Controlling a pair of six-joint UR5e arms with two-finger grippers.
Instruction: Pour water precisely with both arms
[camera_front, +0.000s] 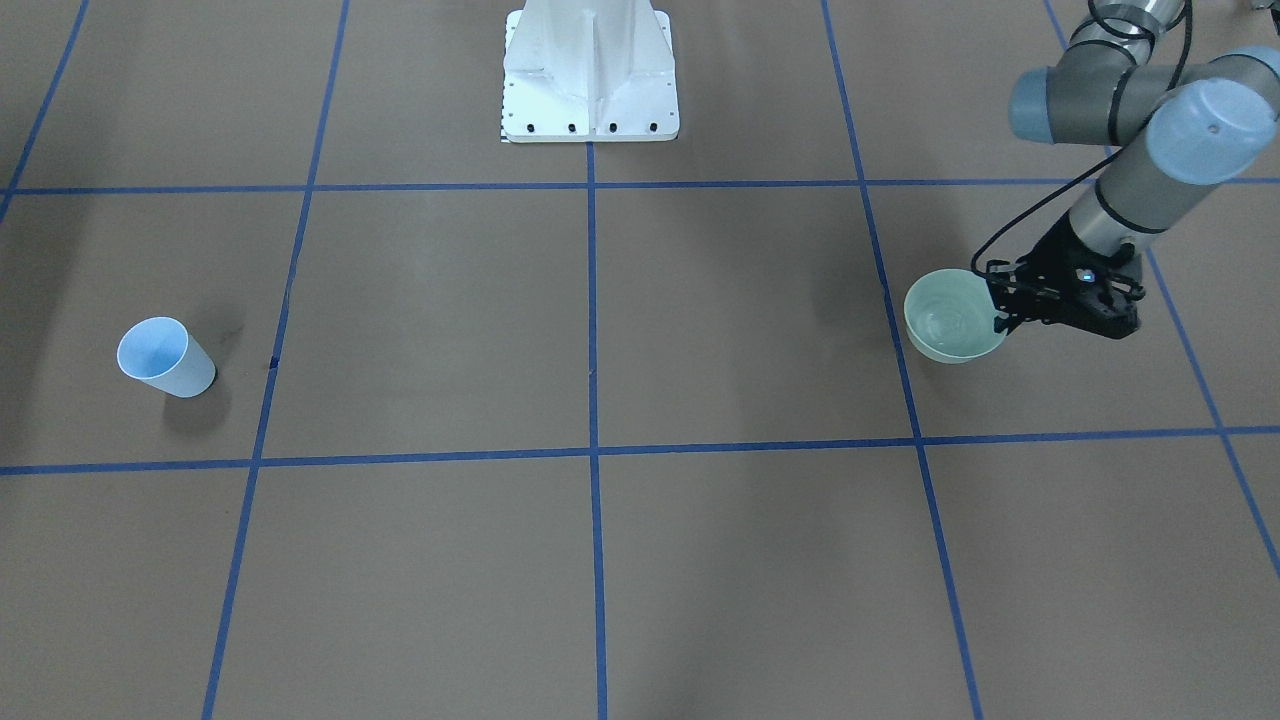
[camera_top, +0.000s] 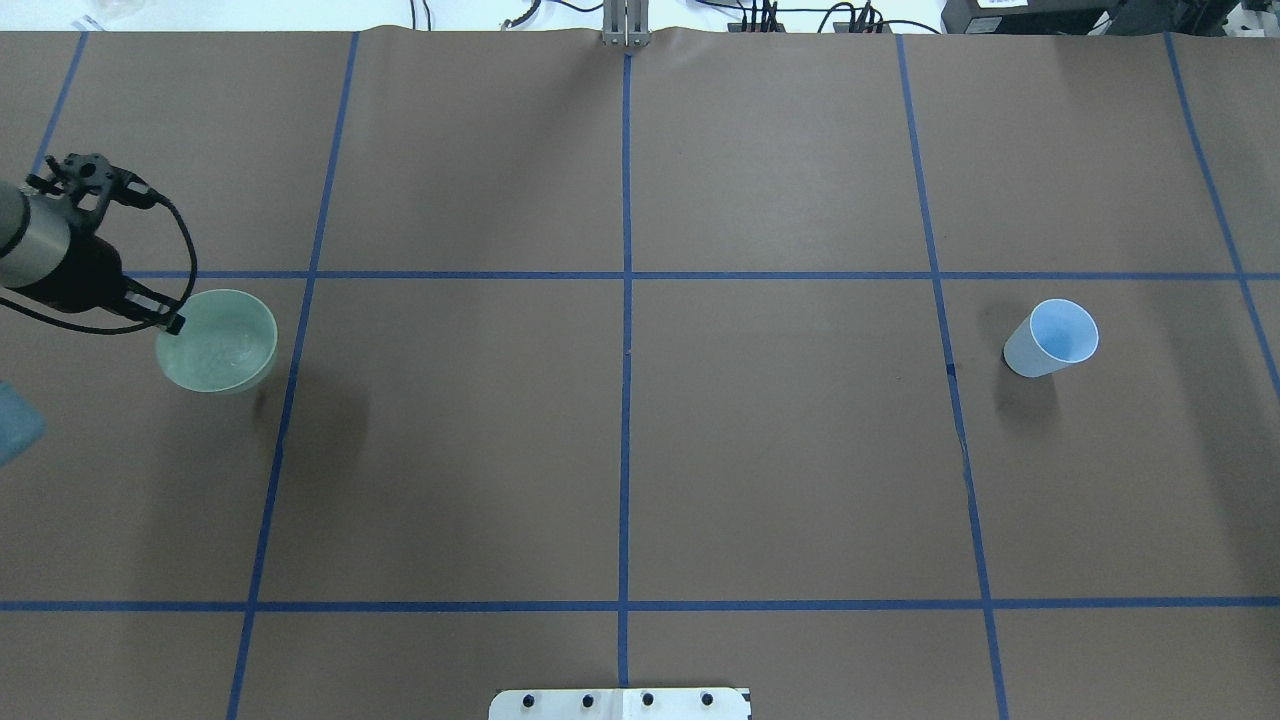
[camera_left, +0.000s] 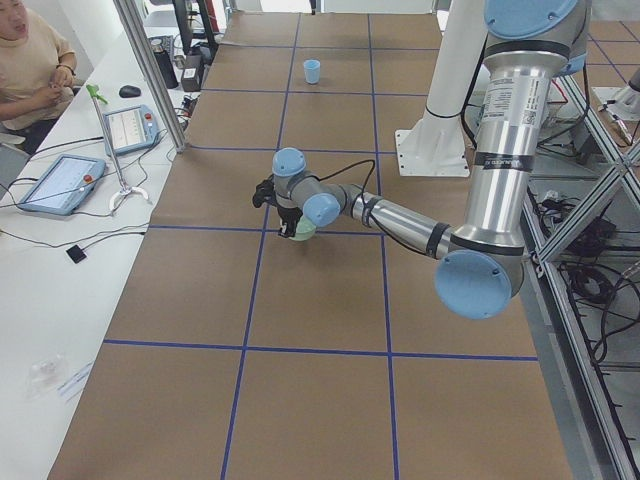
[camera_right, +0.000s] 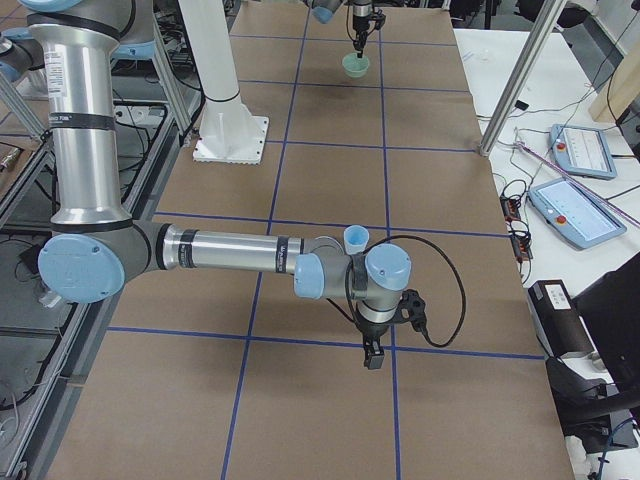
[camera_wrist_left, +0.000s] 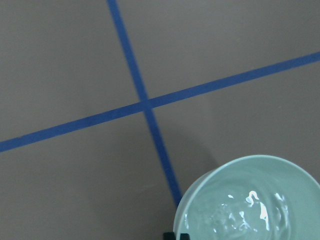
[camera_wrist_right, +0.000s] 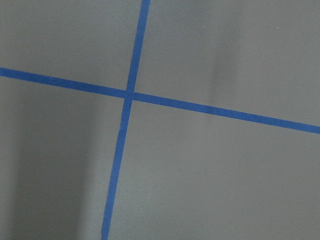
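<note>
**gridwatcher:** ok, counting what's showing up on the counter (camera_top: 780, 450) rn: two arms, one bowl, one cup, one white pedestal (camera_front: 590, 70). anyone getting a different tally?

**pourbot_fan:** nope, same count here. The pale green bowl (camera_front: 948, 354) is hanging out on the robot's left side, just beside a blue tape line (camera_wrist_left: 129, 50). It's holding the water (camera_wrist_left: 245, 212), a shallow rippling puddle that's glinting white in the left wrist view.

**gridwatcher:** what's the left arm (camera_front: 1120, 200) doing?

**pourbot_fan:** it's reaching down to the bowl, and the left fingers (camera_top: 165, 318) are pinching the rim on the side facing away from the cup. The bowl is being held up off the counter.

**gridwatcher:** and the cup?

**pourbot_fan:** one light blue cup (camera_top: 1028, 354), standing upright on the robot's right side, well apart from the bowl. Can't tell if anything's in it. The right arm (camera_right: 220, 250) is stretching out low near it, with the right fingers (camera_right: 372, 358) pointing down at the counter. Only the side camera is catching them, so I can't tell whether they're spread or pressed together.
</note>
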